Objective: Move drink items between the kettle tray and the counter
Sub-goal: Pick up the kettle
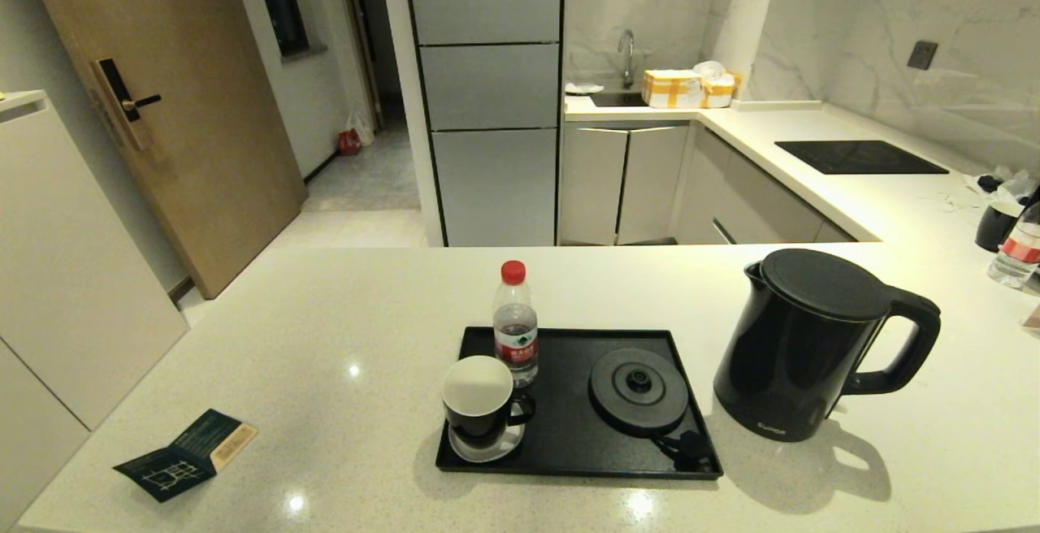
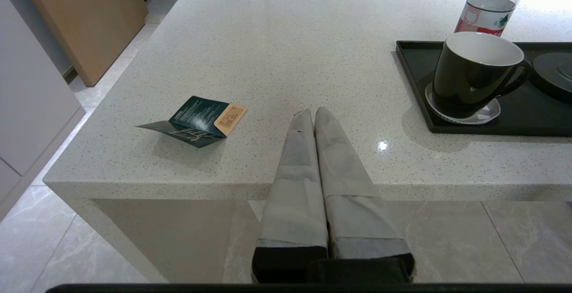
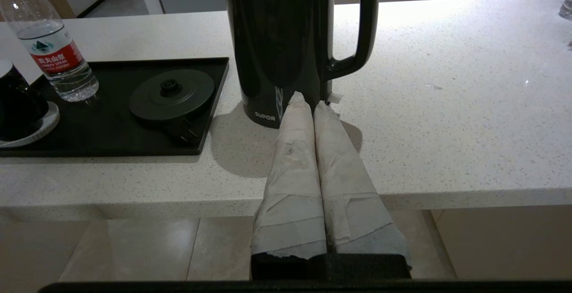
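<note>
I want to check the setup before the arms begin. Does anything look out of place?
Yes: the tall black electric kettle stands on the off-white stone counter, right of the flat black tray, while its round black base disc lies bare on the tray. Nothing looks spilled or tipped.

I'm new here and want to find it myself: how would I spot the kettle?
Start at the black tray on the white counter. The kettle stands on the counter off the tray's right edge. It is the tallest black item, with a loop handle.
</note>
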You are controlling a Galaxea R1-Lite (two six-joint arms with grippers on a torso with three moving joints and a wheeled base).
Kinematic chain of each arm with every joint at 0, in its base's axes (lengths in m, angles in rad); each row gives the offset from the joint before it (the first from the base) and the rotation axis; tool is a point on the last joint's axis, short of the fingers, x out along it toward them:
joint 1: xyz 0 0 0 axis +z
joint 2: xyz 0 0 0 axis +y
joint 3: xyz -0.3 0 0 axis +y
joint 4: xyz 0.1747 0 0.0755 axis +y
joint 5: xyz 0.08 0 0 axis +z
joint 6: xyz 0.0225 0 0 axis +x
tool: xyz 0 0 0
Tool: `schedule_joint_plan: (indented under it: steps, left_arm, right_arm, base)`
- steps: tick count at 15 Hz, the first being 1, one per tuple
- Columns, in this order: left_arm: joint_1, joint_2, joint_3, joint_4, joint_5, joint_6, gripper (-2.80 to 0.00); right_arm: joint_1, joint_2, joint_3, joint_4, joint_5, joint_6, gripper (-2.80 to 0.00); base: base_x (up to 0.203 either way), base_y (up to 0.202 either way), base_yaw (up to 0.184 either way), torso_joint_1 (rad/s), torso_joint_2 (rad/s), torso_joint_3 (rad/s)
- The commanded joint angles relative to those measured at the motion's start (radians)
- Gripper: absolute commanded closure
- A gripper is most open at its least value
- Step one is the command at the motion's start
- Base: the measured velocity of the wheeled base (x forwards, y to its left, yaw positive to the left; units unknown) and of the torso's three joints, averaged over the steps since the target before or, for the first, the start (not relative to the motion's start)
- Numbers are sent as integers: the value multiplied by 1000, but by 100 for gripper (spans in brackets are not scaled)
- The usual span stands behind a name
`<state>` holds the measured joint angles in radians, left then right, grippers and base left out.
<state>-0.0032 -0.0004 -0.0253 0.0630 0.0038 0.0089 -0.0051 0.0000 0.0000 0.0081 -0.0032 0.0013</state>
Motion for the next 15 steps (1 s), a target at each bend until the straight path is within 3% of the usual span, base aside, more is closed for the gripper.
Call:
schedule_joint_plan:
  steps: [1, 4, 7, 9, 11, 15]
  left_arm:
    - [2, -1, 0, 0, 1, 0, 0]
    - [1, -1, 0, 0, 1, 0, 0]
    - [2, -1, -1, 1, 1, 0, 0]
    - [0, -1, -1, 1, 1, 0, 0]
    - [2, -1, 0, 1, 1, 0, 0]
    - [0, -1, -1, 1, 1, 0, 0]
  right_arm:
    - [-1, 2, 1, 1, 0, 6, 0]
    - [-1, 44, -131, 37, -21, 16, 0]
    - [1, 302, -474, 272, -127, 79, 0]
    - [5, 475, -560, 390, -150, 108, 0]
    - [6, 583, -506, 357, -151, 121, 0]
    - [-3, 905, -298, 45, -151, 172, 0]
  base:
    - [0, 0, 0, 0, 0, 0]
    - [0, 0, 0, 0, 0, 0]
    - [0, 0, 0, 0, 0, 0]
    - [0, 0, 0, 0, 0, 0]
    - [0, 0, 0, 0, 0, 0]
    - [0, 0, 0, 0, 0, 0]
